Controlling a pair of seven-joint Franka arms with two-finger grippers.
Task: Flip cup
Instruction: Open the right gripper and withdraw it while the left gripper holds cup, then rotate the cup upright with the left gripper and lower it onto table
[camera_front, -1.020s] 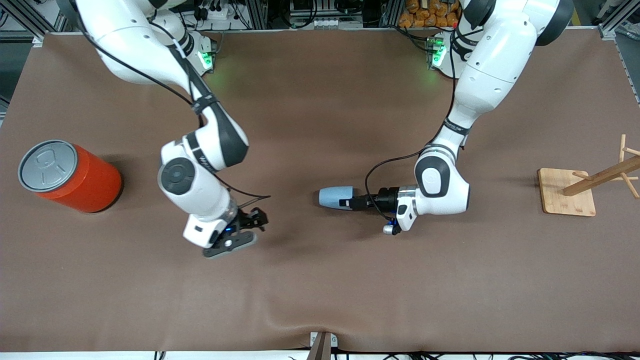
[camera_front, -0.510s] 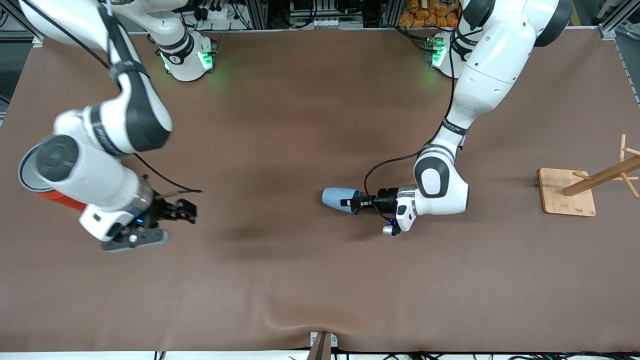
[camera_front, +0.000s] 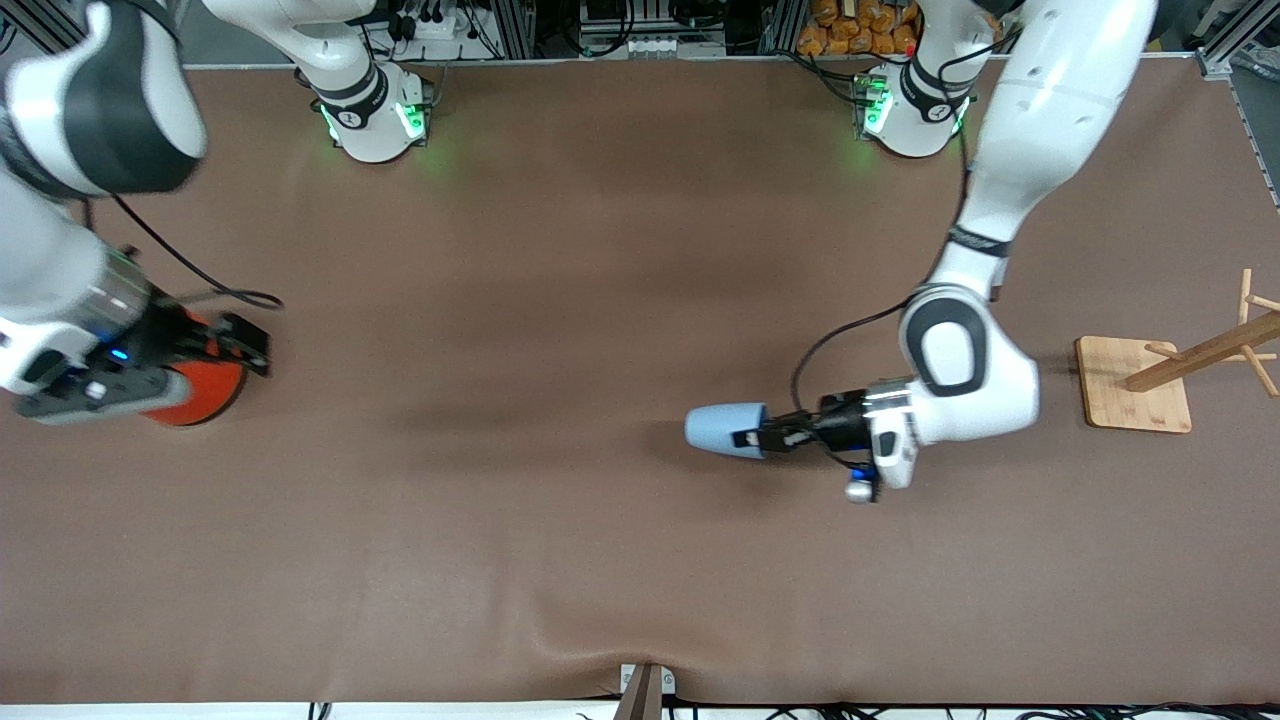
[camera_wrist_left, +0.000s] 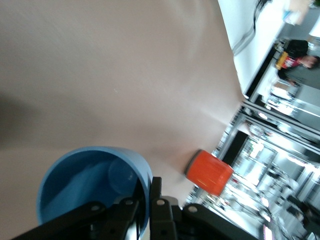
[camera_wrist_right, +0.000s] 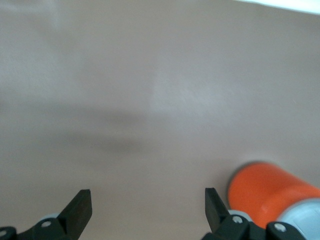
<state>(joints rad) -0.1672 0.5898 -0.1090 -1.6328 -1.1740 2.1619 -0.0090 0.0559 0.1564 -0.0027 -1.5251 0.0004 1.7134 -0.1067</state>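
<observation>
Left end effector (camera_front: 757, 438) is clamped on the cup (camera_front: 725, 432) at its rim, one finger inside — a grip that prob. lets the wrist roll it over. Cup's held sideways, well above the counter (camera_front: 600, 560) mid-table: light blue, tapered, darker inside, no handle. Right end effector (camera_wrist_right: 147, 212), fingers apart, moves over the orange can (camera_front: 195, 385) at the right arm's end.

Brown table (camera_front: 600, 300) w/ alu frame (camera_front: 1225, 45).
</observation>
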